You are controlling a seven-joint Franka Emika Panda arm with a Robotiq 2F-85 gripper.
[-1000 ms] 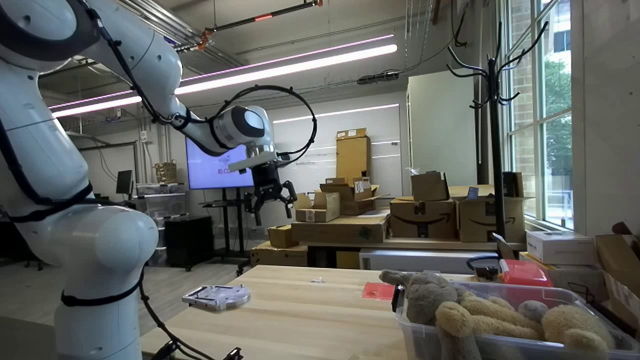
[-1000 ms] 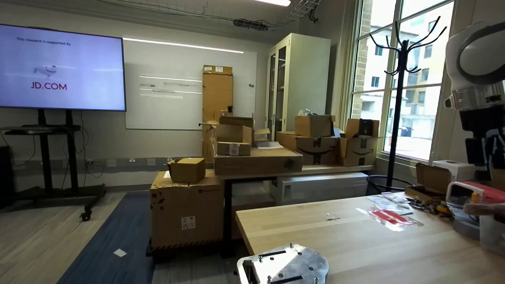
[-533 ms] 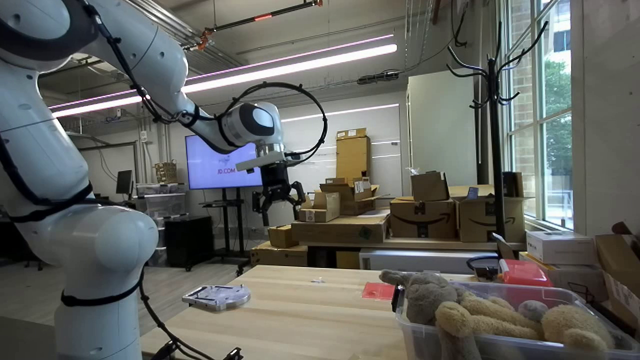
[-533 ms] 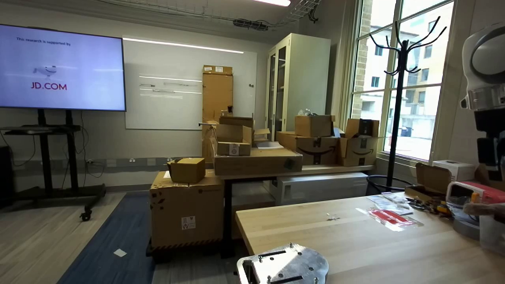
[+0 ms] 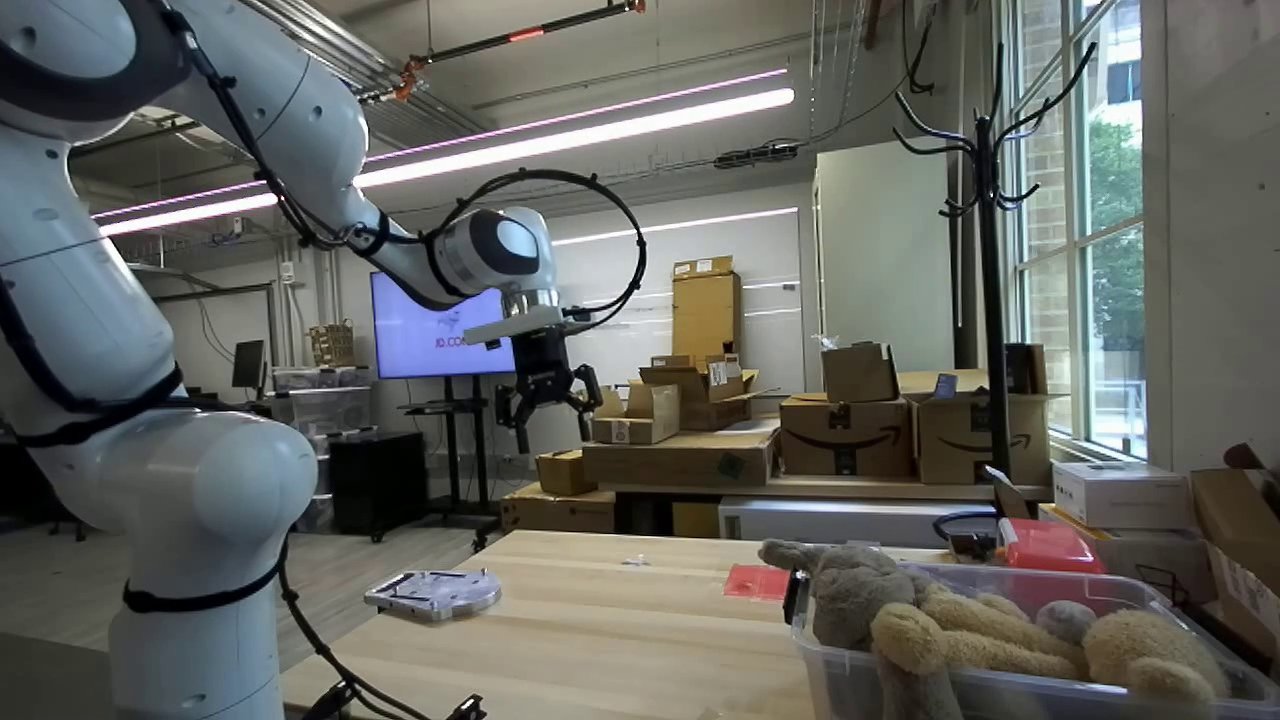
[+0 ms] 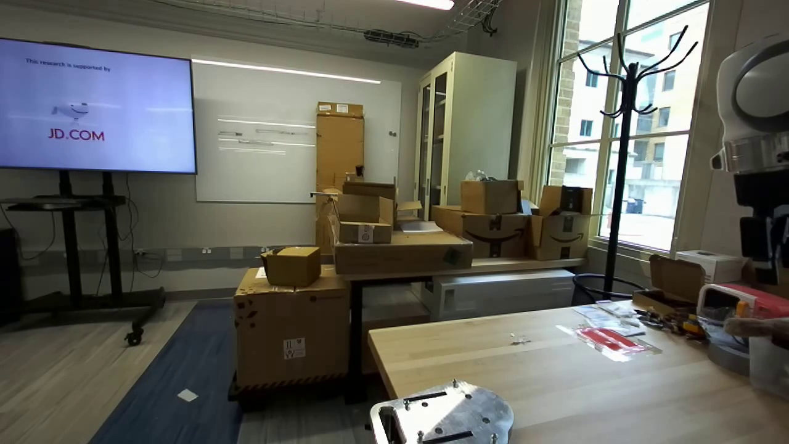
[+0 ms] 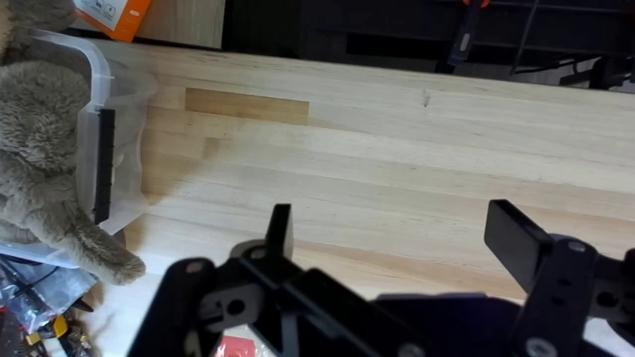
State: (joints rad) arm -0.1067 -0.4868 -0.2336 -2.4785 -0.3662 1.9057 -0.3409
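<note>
Soft handling to one side, jaws parted on nothing

Largest is the pale wooden table [image 7: 317,163], well below the gripper [image 7: 389,218] and rigid by its look.

Next, the clear tub [image 7: 130,124] stands on it between nine and ten o'clock from the gripper in the wrist view. Its thin walls look smooth and likely to flex; full as it is, it should outweigh any single toy, so the rim [image 7: 100,69] or the black strip [image 7: 104,166] on its side seems the surest hold.

Inside lie plush toys [image 5: 1010,655], grey and tan: light, soft, hard to damage, I'd judge. A grey limb [image 7: 99,248] juts over the rim at nine o'clock and offers a good pinch, though the pile will probably squash well before it feels firm.

Smaller, the metal plate [image 5: 435,592] rests toward seven o'clock in an exterior view; likely stiff, dense and slick, best taken across its edges.

The gripper's jaws stand wide apart with only boards showing between them: nothing is grasped.

Smallest, the red packet [image 5: 757,582] lies flat toward four o'clock there, thin and probably slippery; a corner would suit.
</note>
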